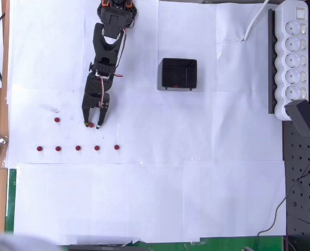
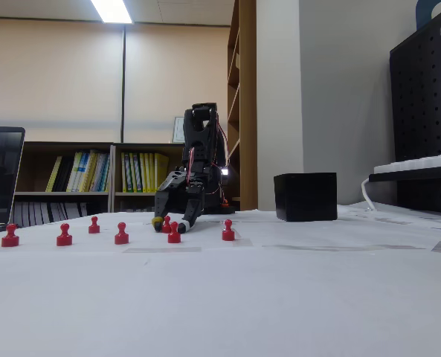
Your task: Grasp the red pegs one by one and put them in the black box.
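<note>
White paper sheets cover the desk, with a white power strip along its right edge in the overhead view and, in the fixed view, bookshelves lined with books against a beige far wall.

The black arm reaches down from the far edge of the desk, and its tool is lowered to the paper with its two fingers spread apart. One of the red pegs sits between the fingertips; whether they touch it cannot be told. In the fixed view the tool stands low over the paper, with a peg partly hidden between its tips.

In the overhead view another peg lies to the left of the tool, apart from it. Five more pegs form a row nearer the camera's bottom edge, from the leftmost to the rightmost, evenly spaced.

The black box stands on the paper well to the right of the arm and farther back than the pegs, open side up. A small red spot shows inside it near its near wall. In the fixed view the box is seen side-on at the right of the arm.
</note>
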Controlling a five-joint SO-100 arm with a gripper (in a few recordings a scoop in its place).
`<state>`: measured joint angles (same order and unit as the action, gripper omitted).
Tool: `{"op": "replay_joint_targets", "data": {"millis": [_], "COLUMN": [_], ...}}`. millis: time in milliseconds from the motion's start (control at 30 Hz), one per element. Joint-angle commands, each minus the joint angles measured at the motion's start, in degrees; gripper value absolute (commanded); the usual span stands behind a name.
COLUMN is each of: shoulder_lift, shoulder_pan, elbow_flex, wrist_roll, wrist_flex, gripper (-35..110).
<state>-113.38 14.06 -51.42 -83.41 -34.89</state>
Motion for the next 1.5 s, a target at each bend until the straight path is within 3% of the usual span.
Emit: {"op": "replay_joint_targets", "data": {"millis": [0,233,333,400,600,700,933,1133,1467], "shoulder_lift": [-0.53,0.88,6.15,13.01,37.09,43.86,44.03,36.83,20.3], "shoulder_pan": [1.58,1.49,0.62,-0.88,-11.34,-19.34,-42.89,-58.01,-62.84], "elbow_flex": [0.88,0.7,0.09,-1.23,-14.5,-24.26,-50.45,-54.4,-53.53], "wrist_roll": [-1.41,-4.13,-7.91,-11.6,-23.38,-29.09,-40.61,-43.15,-43.33], "wrist_flex": [0.09,2.02,9.14,19.69,68.73,88.51,119.27,127.79,119.36], "gripper": [5,0,0,0,0,0,0,0,0]}}
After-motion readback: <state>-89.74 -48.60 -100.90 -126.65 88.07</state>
